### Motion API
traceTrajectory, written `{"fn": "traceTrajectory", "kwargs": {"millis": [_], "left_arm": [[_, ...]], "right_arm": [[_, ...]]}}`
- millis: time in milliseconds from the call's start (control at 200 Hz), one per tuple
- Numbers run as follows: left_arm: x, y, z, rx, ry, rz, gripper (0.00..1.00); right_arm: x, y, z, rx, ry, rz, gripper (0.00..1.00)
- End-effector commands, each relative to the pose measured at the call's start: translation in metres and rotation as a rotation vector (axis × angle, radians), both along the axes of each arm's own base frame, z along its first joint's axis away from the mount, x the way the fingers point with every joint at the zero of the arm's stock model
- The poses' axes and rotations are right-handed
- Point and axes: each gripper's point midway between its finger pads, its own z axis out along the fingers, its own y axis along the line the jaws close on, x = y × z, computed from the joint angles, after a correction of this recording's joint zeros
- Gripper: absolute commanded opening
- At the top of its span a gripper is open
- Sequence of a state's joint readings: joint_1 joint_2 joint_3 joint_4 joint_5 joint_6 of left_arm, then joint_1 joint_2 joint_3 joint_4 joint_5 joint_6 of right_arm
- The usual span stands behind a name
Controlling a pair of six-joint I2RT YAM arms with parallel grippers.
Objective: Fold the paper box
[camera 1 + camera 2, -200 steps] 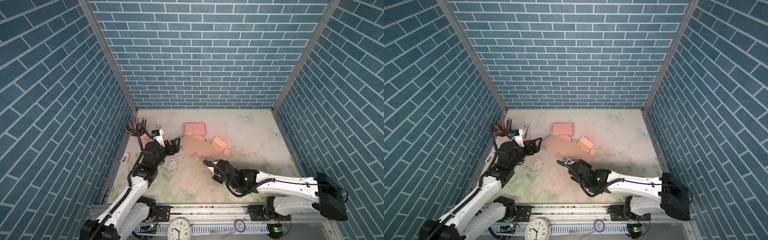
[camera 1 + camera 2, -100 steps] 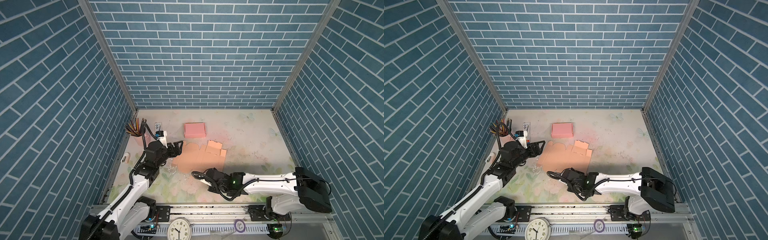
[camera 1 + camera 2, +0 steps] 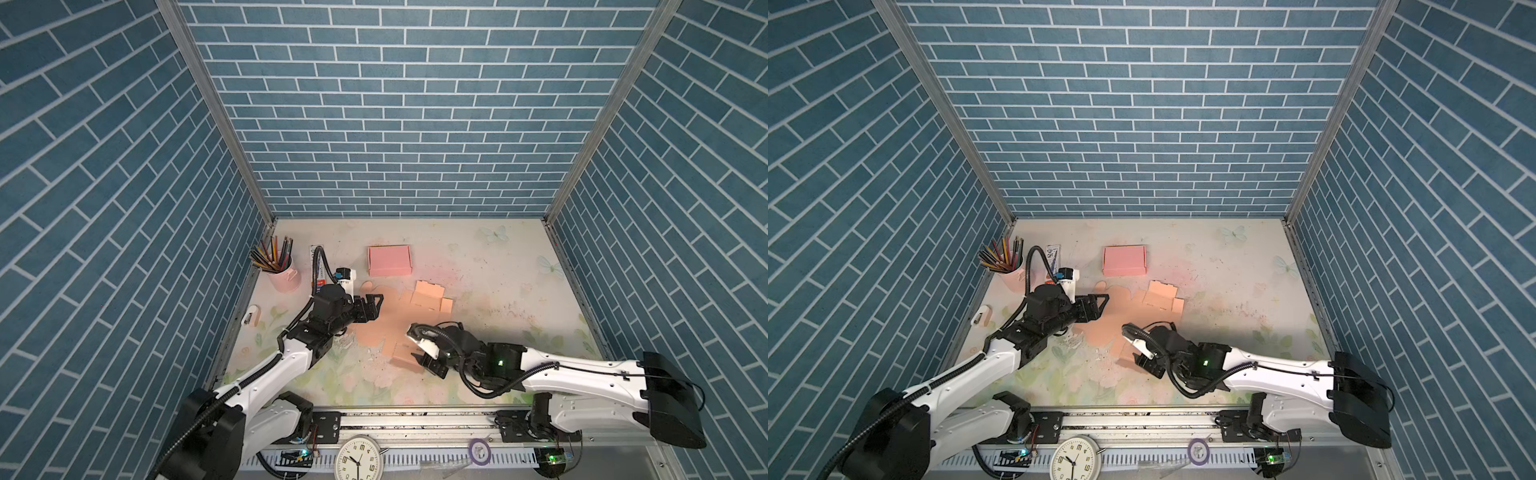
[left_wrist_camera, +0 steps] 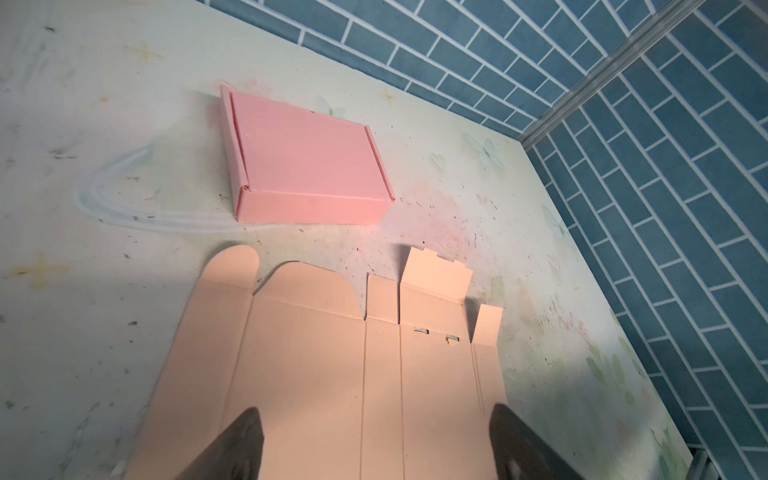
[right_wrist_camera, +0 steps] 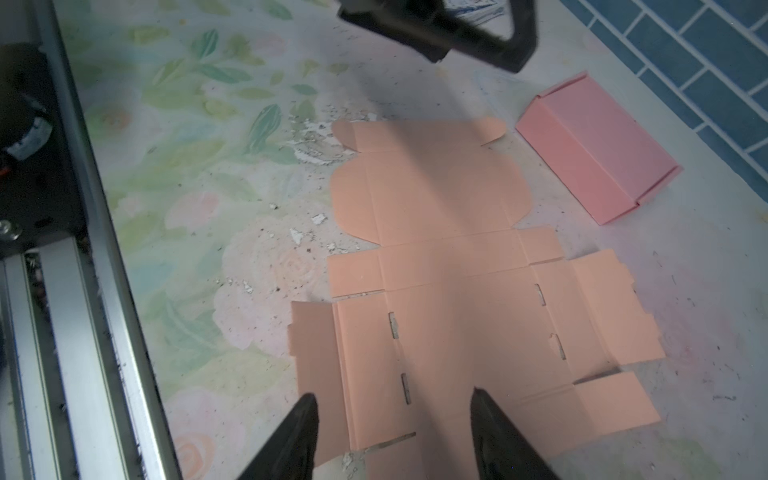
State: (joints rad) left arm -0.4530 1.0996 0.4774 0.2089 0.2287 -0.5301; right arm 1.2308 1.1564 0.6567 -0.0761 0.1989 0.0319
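Pincers both empty: left pincer point(image 3: 374, 305) wide, right pincer point(image 3: 415, 348) parted, over flat unfolded paper box point(image 3: 388, 324) mid-table point(image 3: 478, 266).

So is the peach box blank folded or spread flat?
Spread out: the blank lies open on the table with its panels side by side; one end flap looks slightly lifted.

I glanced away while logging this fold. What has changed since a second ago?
The right gripper opened and let go of the cardboard blank, which was tilted up a second ago and now lies flat, nearer the front edge. The left gripper stayed open; the pink box and pencil cup did not move.
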Motion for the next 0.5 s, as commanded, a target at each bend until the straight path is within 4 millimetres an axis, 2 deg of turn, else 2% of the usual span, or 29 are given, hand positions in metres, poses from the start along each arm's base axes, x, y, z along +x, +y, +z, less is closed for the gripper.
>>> {"fn": "traceTrajectory", "kwargs": {"millis": [0, 135, 250, 330, 495], "left_arm": [[0.000, -0.013, 0.000, 0.002, -0.026, -0.036, 0.86], [-0.005, -0.022, -0.009, 0.013, -0.013, -0.059, 0.86], [-0.010, -0.035, -0.018, 0.019, 0.010, -0.117, 0.87], [-0.015, -0.044, -0.026, 0.043, 0.030, -0.156, 0.87], [-0.026, -0.064, -0.041, 0.075, 0.066, -0.243, 0.88]], "right_arm": [[0.017, -0.008, 0.009, 0.130, 0.113, -0.130, 0.61], [0.042, -0.028, 0.013, 0.183, 0.182, -0.292, 0.66], [0.060, -0.050, 0.001, 0.223, 0.314, -0.450, 0.71], [0.064, -0.059, -0.012, 0.262, 0.423, -0.501, 0.72], [0.064, -0.075, -0.036, 0.261, 0.509, -0.575, 0.75]]}}
